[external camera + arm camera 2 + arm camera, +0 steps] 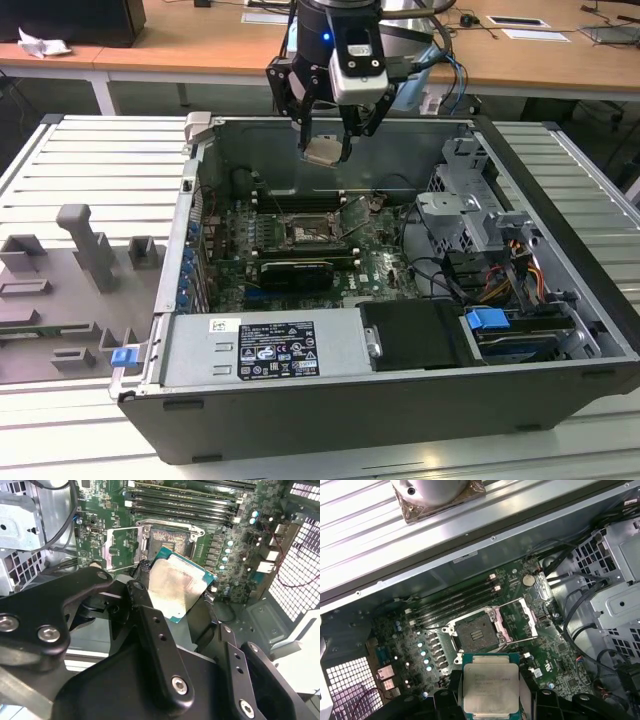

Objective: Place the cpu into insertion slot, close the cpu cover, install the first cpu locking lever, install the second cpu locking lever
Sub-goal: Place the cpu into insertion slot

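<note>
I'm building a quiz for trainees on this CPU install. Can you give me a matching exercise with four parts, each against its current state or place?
Things:
1. flat square silver-topped cpu
2. square dark insertion slot
3. silvery metal-frame cpu cover
4. black gripper

States:
A. flipped open beside the slot
B. shut on the chip
C. held above the green circuit board
D. empty and uncovered

Pairs: 1-C, 2-D, 3-A, 4-B
</note>
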`<state>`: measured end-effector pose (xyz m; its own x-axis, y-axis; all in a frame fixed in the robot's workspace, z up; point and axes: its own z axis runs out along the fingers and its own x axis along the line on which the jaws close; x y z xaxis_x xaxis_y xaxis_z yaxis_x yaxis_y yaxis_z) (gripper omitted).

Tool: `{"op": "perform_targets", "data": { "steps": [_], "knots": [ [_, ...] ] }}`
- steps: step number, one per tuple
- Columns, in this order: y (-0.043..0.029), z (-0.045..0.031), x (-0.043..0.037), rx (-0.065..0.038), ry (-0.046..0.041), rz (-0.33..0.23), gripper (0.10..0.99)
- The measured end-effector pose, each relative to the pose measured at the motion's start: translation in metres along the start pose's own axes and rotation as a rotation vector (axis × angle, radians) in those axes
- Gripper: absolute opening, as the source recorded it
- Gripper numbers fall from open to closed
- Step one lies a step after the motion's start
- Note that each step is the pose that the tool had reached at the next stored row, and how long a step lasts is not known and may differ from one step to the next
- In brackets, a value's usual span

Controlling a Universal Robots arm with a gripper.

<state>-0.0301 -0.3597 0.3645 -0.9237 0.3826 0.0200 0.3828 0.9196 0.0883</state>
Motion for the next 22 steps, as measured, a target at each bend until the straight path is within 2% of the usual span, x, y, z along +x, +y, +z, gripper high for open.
{"op": "perform_targets", "data": {
  "steps": [22],
  "knots": [
    [-0.0001, 0.0009, 0.0000, -0.001, -0.0064, 0.073, 0.537]
  ]
}}
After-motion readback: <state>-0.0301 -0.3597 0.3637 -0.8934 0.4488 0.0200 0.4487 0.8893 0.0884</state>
